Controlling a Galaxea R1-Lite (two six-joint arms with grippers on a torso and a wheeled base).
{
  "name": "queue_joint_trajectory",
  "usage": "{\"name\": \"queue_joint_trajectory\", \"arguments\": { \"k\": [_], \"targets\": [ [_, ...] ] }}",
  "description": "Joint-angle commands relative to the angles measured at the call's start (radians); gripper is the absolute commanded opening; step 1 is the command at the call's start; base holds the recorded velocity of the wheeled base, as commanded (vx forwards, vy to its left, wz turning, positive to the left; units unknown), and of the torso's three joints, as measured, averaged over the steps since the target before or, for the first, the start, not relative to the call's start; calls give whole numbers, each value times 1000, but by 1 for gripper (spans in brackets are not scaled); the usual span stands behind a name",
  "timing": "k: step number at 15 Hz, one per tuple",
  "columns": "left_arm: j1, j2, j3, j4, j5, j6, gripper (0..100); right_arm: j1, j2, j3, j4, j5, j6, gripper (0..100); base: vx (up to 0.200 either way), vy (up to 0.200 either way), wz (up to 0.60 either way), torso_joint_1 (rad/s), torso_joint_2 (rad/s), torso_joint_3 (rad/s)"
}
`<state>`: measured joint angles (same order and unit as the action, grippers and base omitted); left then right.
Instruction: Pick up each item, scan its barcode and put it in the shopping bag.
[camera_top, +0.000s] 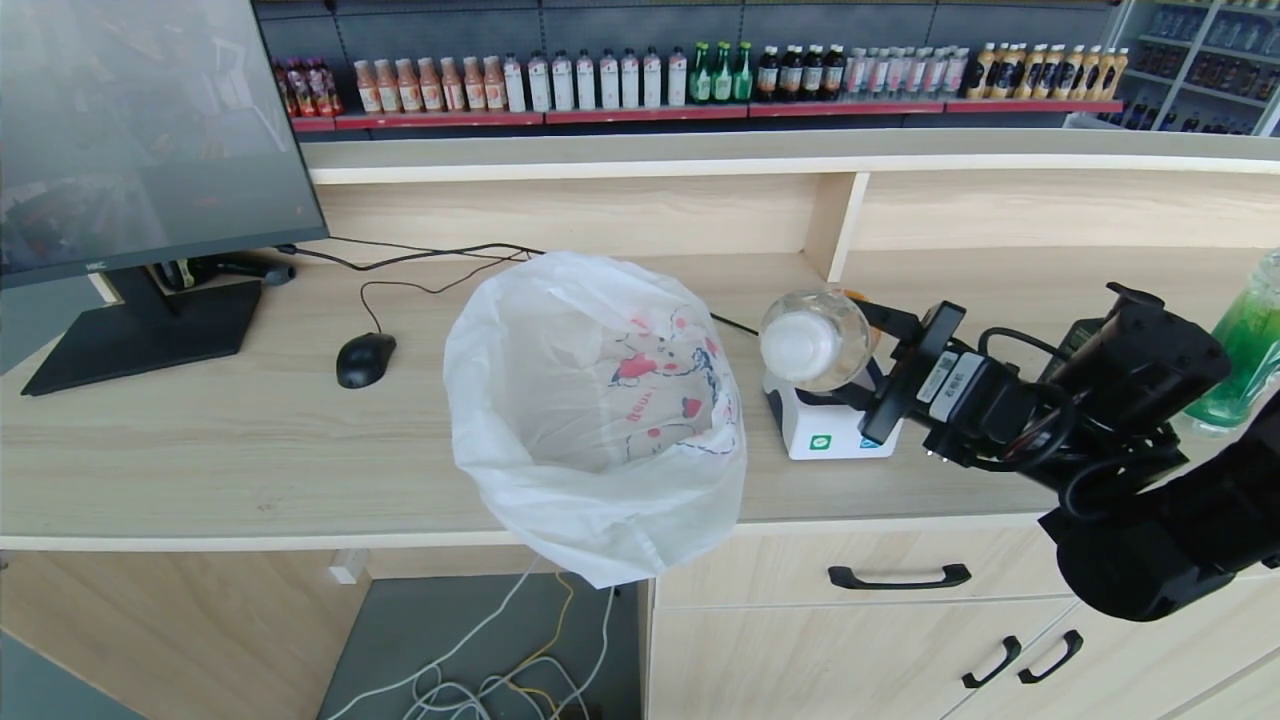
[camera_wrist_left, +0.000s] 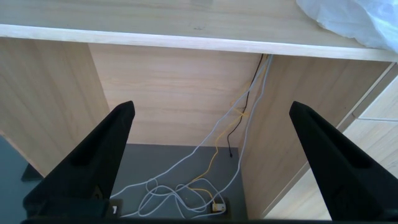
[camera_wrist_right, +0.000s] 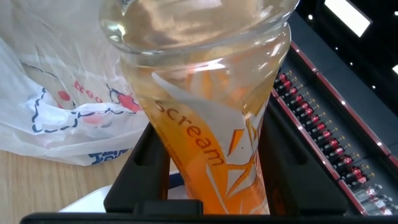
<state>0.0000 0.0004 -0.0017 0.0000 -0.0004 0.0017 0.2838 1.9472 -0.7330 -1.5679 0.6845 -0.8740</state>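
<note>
1. The bottle (camera_top: 815, 338) wears an orange label with orange-brown lettering.
2. It hangs just above the white scanner (camera_top: 825, 430). The open shopping bag (camera_top: 600, 410) is at its nine o'clock, drooping over the counter's (camera_top: 200, 450) front edge.
3. My right gripper (camera_top: 875, 360) is clamped on the bottle. My left gripper (camera_wrist_left: 211, 155) is spread wide below the counter.

Taking the shopping bag (camera_top: 595, 420) on the counter (camera_top: 200, 450) as the clock's middle: mouse (camera_top: 365, 360) at 10 o'clock, monitor (camera_top: 150, 130) further out that way, scanner (camera_top: 825, 430) just beside the bag at 3. A bottle (camera_top: 815, 340) sits right over the scanner, clamped in the right gripper (camera_top: 868, 345). A second bottle (camera_top: 1245, 350) stands way out at 3.
</note>
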Motion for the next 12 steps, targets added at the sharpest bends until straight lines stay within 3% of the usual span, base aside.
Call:
{"name": "queue_joint_trajectory", "arguments": {
  "k": [1, 7, 12],
  "targets": [
    [0, 0, 0, 0, 0, 0, 100, 1, -7, -5, -3, 1, 3, 0, 0, 0, 0, 0, 0, 0],
    [0, 0, 0, 0, 0, 0, 100, 12, -27, -45, -3, -60, 69, 0, 0, 0, 0, 0, 0, 0],
    [0, 0, 0, 0, -1, 0, 100, 66, -93, -66, -3, -272, 224, 0, 0, 0, 0, 0, 0, 0]
  ]
}}
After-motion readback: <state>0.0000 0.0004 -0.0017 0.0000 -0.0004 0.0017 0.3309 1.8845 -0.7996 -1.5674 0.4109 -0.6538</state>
